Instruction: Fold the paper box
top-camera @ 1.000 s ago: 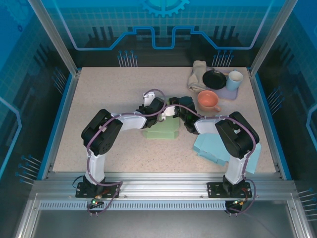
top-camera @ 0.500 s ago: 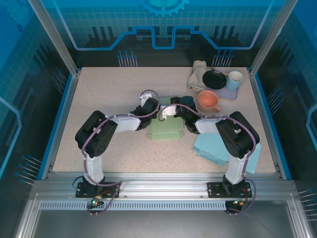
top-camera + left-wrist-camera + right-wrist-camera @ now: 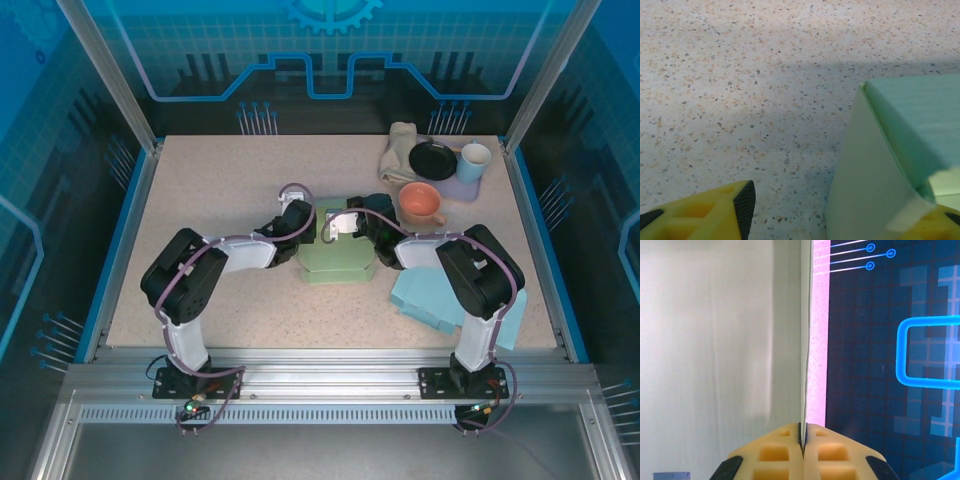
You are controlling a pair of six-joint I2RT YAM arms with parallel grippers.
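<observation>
Top external view: nearest, beside the right arm at the near right part of the bench [image 3: 200,200], lies a stack of pale blue flat card [image 3: 430,295], partly under that arm's elbow. Farther in, about the middle of the bench, sits the green paper box [image 3: 338,262], its panels partly raised. The left gripper [image 3: 312,240] reaches its left far side and the right gripper [image 3: 340,226] its far edge, with a gap between the two.

In the left wrist view the yellow fingers [image 3: 715,212] stand well apart. One is over bare bench and the other is against a pale flap at the box's corner. The green wall stands between them, close to the second finger.

In the right wrist view the fingertips [image 3: 777,450] are pressed together, clamped on a thin flap of the box that is seen edge-on and runs straight up.

Farthest, in the far right corner, are an orange mug [image 3: 420,203], a black dish [image 3: 433,160], a pale cup [image 3: 474,160] on a lilac mat [image 3: 460,190], and a crumpled cloth [image 3: 398,150].
</observation>
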